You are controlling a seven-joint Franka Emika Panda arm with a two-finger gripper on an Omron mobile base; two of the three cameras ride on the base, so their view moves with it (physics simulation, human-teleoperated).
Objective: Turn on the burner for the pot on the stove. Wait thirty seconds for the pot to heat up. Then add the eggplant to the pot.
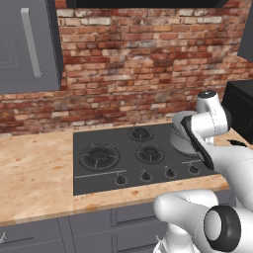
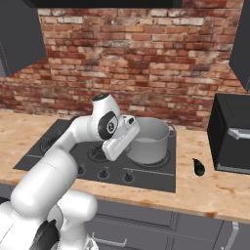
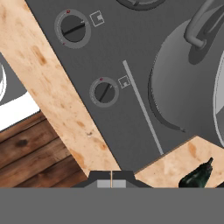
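The grey pot [image 2: 149, 138] stands on the right burner of the dark stove [image 2: 151, 177]; in the left base view the pot [image 1: 179, 139] is half hidden behind my arm. On the counter to the pot's right lies the small dark eggplant [image 2: 198, 167], also at the bottom right of the hand view [image 3: 197, 176]. My gripper [image 2: 109, 155] hangs shut and empty over the stove's front, left of the pot. In the hand view its tips [image 3: 111, 178] meet, and above them are two black knobs [image 3: 104, 92] [image 3: 73, 27] and the pot's wall [image 3: 183, 87].
A black appliance [image 2: 233, 136] stands on the wooden counter [image 2: 210, 193] right of the eggplant. The brick wall [image 1: 138, 64] runs behind the stove [image 1: 123, 144], with dark cabinets [image 1: 27, 44] above. More knobs [image 2: 103, 173] line the stove's front edge.
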